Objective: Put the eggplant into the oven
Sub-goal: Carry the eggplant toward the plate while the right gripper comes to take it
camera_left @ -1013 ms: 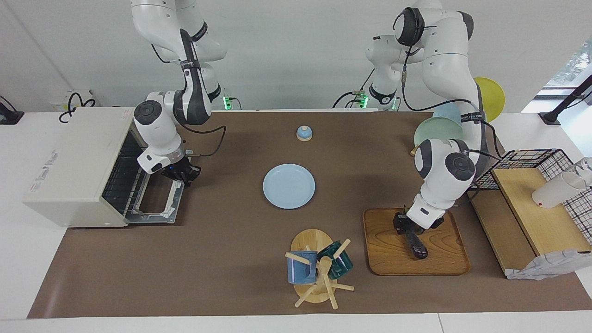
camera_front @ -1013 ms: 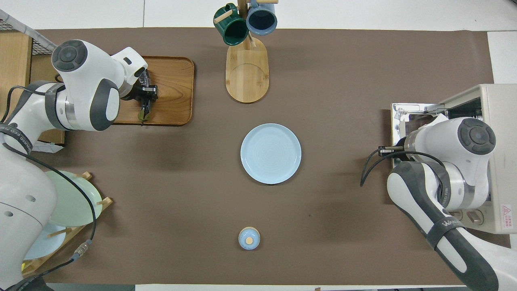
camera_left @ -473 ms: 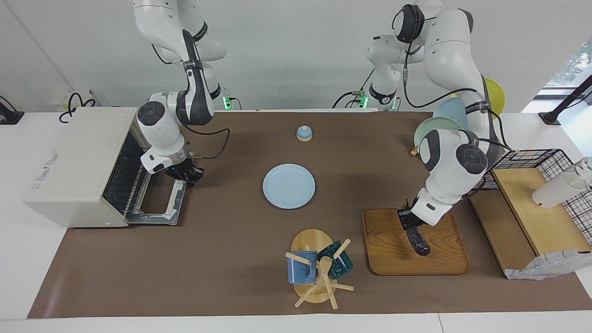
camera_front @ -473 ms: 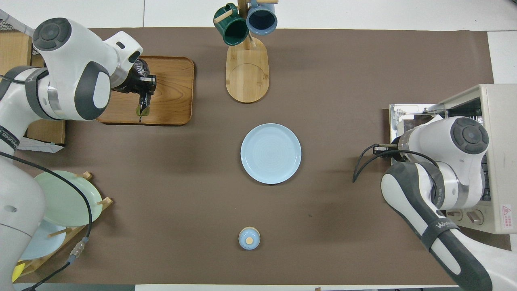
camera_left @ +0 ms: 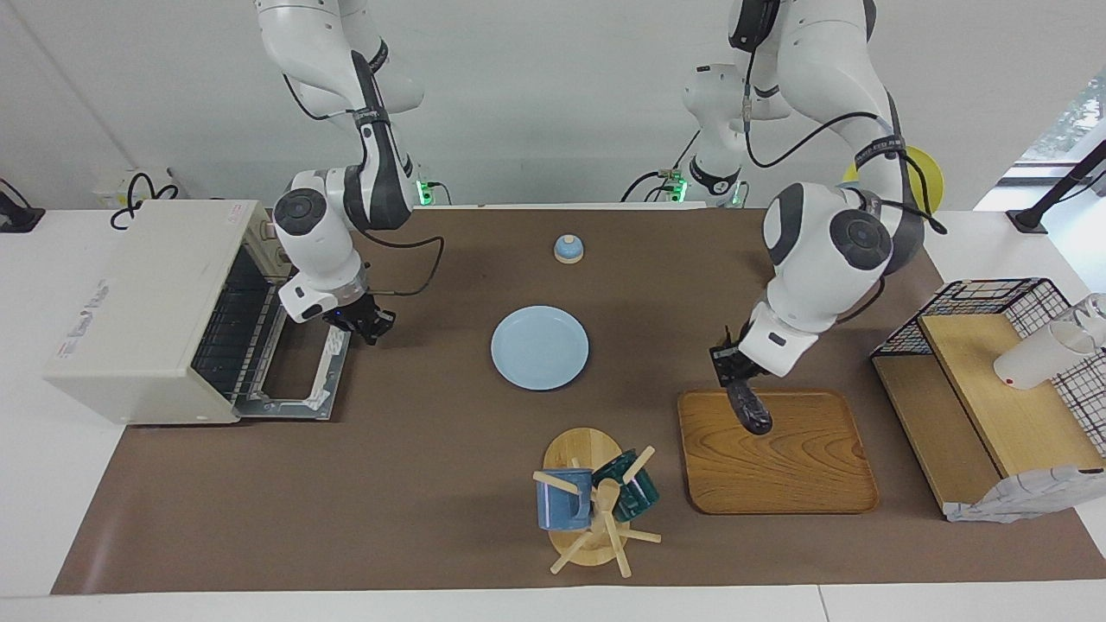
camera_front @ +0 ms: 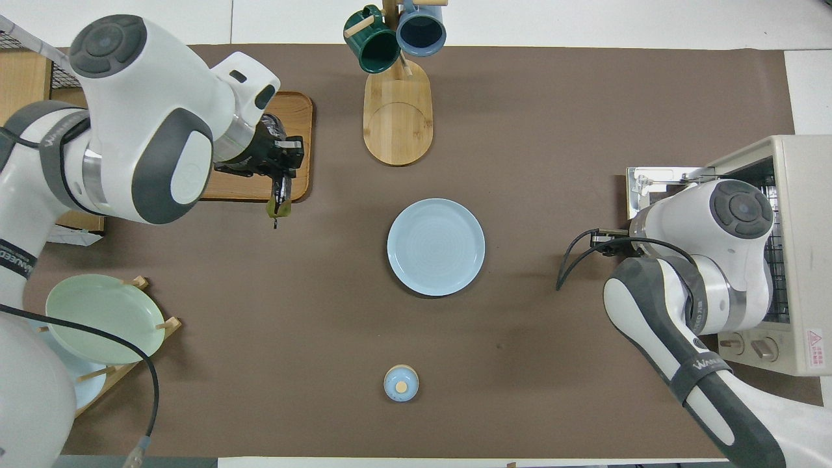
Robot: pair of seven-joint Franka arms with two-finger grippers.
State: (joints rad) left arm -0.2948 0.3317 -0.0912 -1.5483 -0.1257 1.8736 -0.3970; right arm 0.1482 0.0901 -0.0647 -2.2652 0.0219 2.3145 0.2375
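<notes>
I am holding the eggplant (camera_left: pixel 748 408) in my left gripper (camera_left: pixel 733 367), fingers clamped tight around its body, so that it is hanging roughly level in the air over the edge of the wooden tray (camera_left: pixel 778 466) that lies nearer to the robots. Nothing is resting on the tray under it. In the overhead view the eggplant (camera_front: pixel 278 201) is showing on both sides of my left gripper (camera_front: pixel 281 168), over the tray's corner (camera_front: pixel 300 110).

Toward the right arm's end of the table, the oven (camera_left: pixel 147 311) is standing with its glass door (camera_left: pixel 298 380) dropped flat on the brown mat and its wire rack showing inside. My right gripper (camera_left: pixel 361 324) is hanging just beside the door's handle edge, fingertips pressed together and holding nothing.

Between the two ends the blue plate (camera_left: pixel 540 347) is lying bare in the middle of the mat. The mug rack (camera_left: pixel 592 501), with a blue mug and a green mug, is standing farther from the robots than the plate, and a small blue lidded pot (camera_left: pixel 568 249) is sitting nearer to them
</notes>
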